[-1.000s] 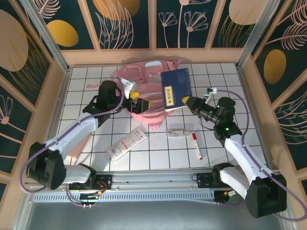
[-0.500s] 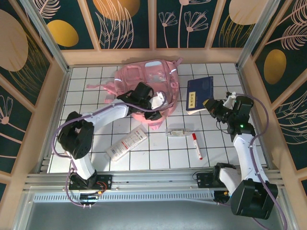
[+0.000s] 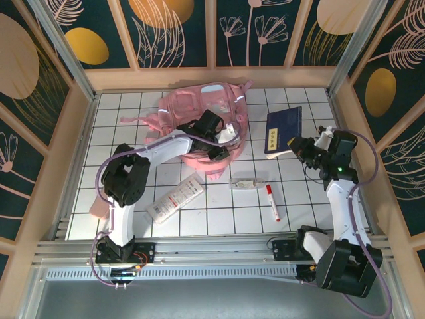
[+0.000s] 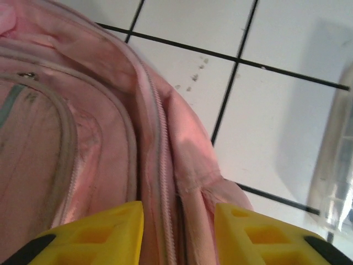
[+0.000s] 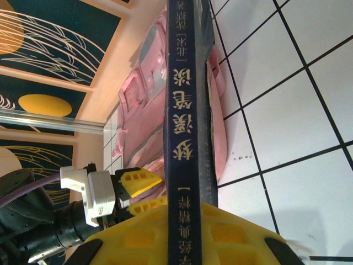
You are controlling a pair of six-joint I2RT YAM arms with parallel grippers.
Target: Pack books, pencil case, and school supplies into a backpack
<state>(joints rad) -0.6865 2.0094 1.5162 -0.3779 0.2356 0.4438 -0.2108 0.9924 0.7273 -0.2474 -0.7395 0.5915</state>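
Observation:
The pink backpack lies at the back of the table, its zip edge filling the left wrist view. My left gripper is at the backpack's front right edge, its yellow fingers closing on a fold of pink fabric beside the zip. My right gripper is shut on the navy book, which it holds on edge to the right of the backpack, spine towards its camera. The red-capped white marker lies on the tiles in front.
A small clear item lies left of the marker. A long white flat item with red print lies front left; I cannot tell if either is the pencil case. Wooden walls close in both sides and the back.
My left arm moved down and a little rightward to the backpack's front right edge, and its jaws began to close. My right gripper carried the book rightward, off the backpack.

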